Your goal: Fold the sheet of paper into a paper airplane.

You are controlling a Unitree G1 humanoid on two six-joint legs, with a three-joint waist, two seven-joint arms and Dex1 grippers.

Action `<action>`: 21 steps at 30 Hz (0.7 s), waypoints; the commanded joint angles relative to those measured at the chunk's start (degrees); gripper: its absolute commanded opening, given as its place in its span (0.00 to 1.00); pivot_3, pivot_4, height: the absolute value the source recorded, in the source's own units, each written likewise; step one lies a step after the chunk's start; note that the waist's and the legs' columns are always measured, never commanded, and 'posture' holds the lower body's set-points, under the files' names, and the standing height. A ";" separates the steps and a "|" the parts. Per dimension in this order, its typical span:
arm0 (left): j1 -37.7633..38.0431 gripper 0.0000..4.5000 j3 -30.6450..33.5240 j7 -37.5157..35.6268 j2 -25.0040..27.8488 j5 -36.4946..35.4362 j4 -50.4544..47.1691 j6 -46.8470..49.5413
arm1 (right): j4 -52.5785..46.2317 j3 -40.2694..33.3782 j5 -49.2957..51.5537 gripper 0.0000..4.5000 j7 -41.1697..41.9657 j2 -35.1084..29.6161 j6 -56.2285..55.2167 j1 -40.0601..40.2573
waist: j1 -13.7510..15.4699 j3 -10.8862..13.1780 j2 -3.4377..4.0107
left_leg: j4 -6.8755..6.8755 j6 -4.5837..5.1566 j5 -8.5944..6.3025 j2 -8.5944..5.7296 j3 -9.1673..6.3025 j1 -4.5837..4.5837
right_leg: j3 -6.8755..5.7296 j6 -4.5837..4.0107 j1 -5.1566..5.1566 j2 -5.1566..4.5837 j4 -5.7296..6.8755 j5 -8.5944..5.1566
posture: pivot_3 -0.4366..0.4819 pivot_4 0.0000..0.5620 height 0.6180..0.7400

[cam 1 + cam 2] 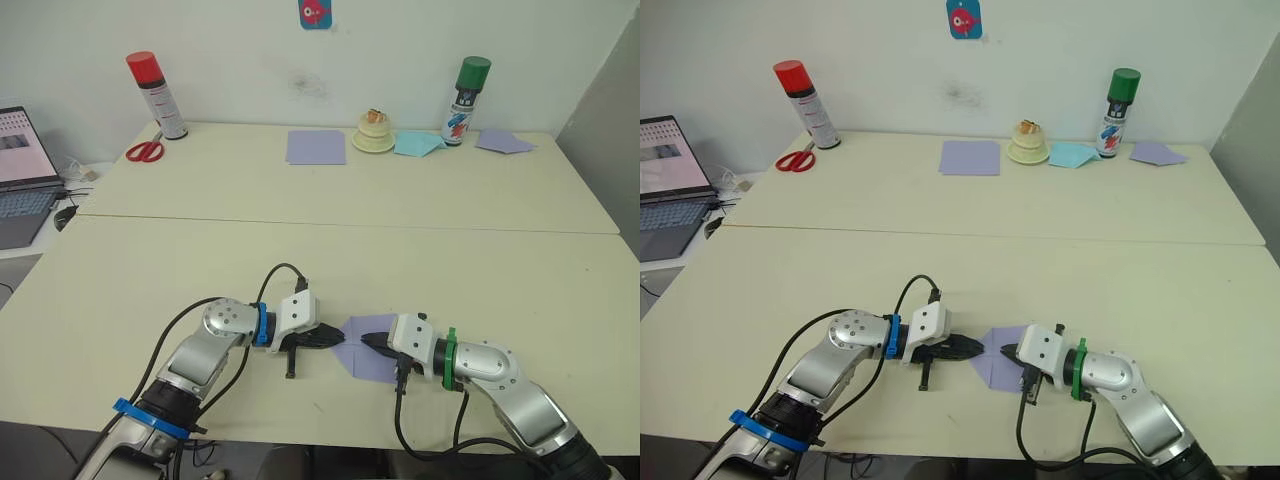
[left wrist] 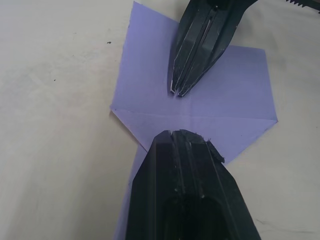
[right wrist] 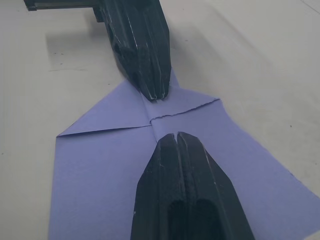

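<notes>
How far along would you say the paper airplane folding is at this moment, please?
Done: the sheet of paper has two corners folded to the middle, making a point. In hand: the left gripper and right gripper, both shut, press down on it, tips facing. Left: the lengthwise fold and the wings; it lies flat.

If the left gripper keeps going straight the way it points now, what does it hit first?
Most likely the right gripper. The left gripper rests its shut jaws on the sheet of paper, tip to tip with the other across a narrow strip of paper. Height difference is unclear.
</notes>
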 commanded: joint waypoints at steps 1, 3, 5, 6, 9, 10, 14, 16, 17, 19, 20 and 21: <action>2.16 0.00 -2.55 0.30 0.87 3.45 2.95 1.49 | 1.92 -1.76 -0.54 0.01 0.52 -2.86 2.06 2.45 | 0.02 -0.04 -0.01 | -0.05 0.00 0.00 0.00 0.00 0.04 | 0.00 0.00 0.02 0.00 -0.03 0.00 | 0.48 0.27 1.00; 2.13 0.00 -2.49 0.40 0.92 3.52 3.48 1.34 | 2.09 -2.67 -0.16 0.01 0.91 -4.34 2.23 3.85 | 0.05 -0.08 -0.05 | -0.13 0.00 0.00 -0.01 0.00 0.09 | -0.01 0.00 0.08 -0.01 -0.09 0.00 | 0.48 0.27 1.00; 1.95 0.00 -2.41 0.58 0.83 3.60 4.32 1.19 | 2.12 -4.22 0.91 0.01 0.93 -5.60 3.42 5.65 | 0.07 -0.17 -0.10 | -0.19 0.00 0.00 0.00 -0.01 0.14 | -0.02 0.00 0.12 -0.01 -0.14 -0.01 | 0.48 0.27 1.00; 1.83 0.00 -2.42 0.60 0.79 3.66 4.65 1.06 | 2.17 -4.99 1.46 0.01 0.94 -6.06 3.70 6.41 | 0.08 -0.24 -0.11 | -0.23 0.00 0.00 0.00 0.00 0.18 | -0.02 0.00 0.14 -0.01 -0.16 -0.01 | 0.48 0.27 1.00; 1.56 0.00 -2.47 0.59 0.74 3.67 5.03 0.83 | 2.33 -6.75 2.61 0.01 1.07 -7.53 3.80 8.24 | 0.09 -0.46 -0.16 | -0.24 0.00 0.00 0.00 0.01 0.24 | -0.01 0.01 0.22 -0.01 -0.21 -0.02 | 0.48 0.27 1.00; 1.47 0.00 -2.49 0.59 0.71 3.63 5.06 0.82 | 2.29 -7.31 3.10 0.01 1.20 -7.95 4.02 8.65 | 0.09 -0.48 -0.16 | -0.25 0.00 0.00 0.01 0.01 0.28 | -0.01 0.02 0.27 -0.01 -0.22 -0.02 | 0.48 0.27 1.00; 1.11 0.00 -2.64 0.52 0.62 3.52 5.02 0.71 | -0.48 -10.70 8.58 0.01 3.72 -7.82 0.30 9.96 | 0.09 -0.44 -0.10 | -0.38 0.00 0.00 0.05 -0.05 0.70 | -0.08 0.05 0.84 -0.01 -0.64 -0.12 | 0.48 0.27 1.00; 0.92 0.00 -2.63 0.50 0.52 3.34 4.82 0.88 | -3.15 -12.66 11.61 0.01 4.10 -6.39 -2.30 9.72 | 0.08 -0.35 -0.11 | -0.46 0.00 -0.01 0.08 -0.08 0.79 | -0.11 0.03 1.03 0.00 -0.84 -0.14 | 0.48 0.27 1.00; 0.86 0.00 -2.63 0.43 0.48 3.29 4.73 0.85 | -4.51 -13.20 12.53 0.01 4.02 -5.91 -2.65 9.34 | 0.08 -0.22 -0.04 | -0.47 0.00 -0.01 0.07 -0.09 0.78 | -0.10 0.03 1.01 -0.01 -0.85 -0.14 | 0.48 0.27 1.00; 0.69 0.00 -2.68 0.29 0.29 3.21 4.48 0.80 | -6.59 -13.42 13.76 0.01 4.66 -5.79 -1.94 8.10 | 0.09 -0.10 0.11 | -0.45 0.00 -0.01 0.04 -0.03 0.78 | -0.05 0.06 1.00 -0.03 -0.84 -0.12 | 0.48 0.27 1.00; 0.56 0.00 -2.68 0.25 0.17 3.13 4.39 0.85 | -6.91 -13.28 13.81 0.01 4.89 -5.91 -1.43 7.37 | 0.08 -0.08 0.13 | -0.45 0.00 -0.01 0.03 -0.02 0.78 | -0.03 0.08 1.00 -0.05 -0.84 -0.11 | 0.48 0.27 1.00; 0.46 0.00 -2.69 0.23 0.08 3.07 4.32 0.91 | -6.85 -13.07 13.75 0.01 5.03 -6.00 -1.08 6.80 | 0.08 -0.07 0.12 | -0.45 0.00 -0.01 0.03 -0.03 0.78 | -0.03 0.09 0.99 -0.06 -0.84 -0.11 | 0.48 0.27 1.00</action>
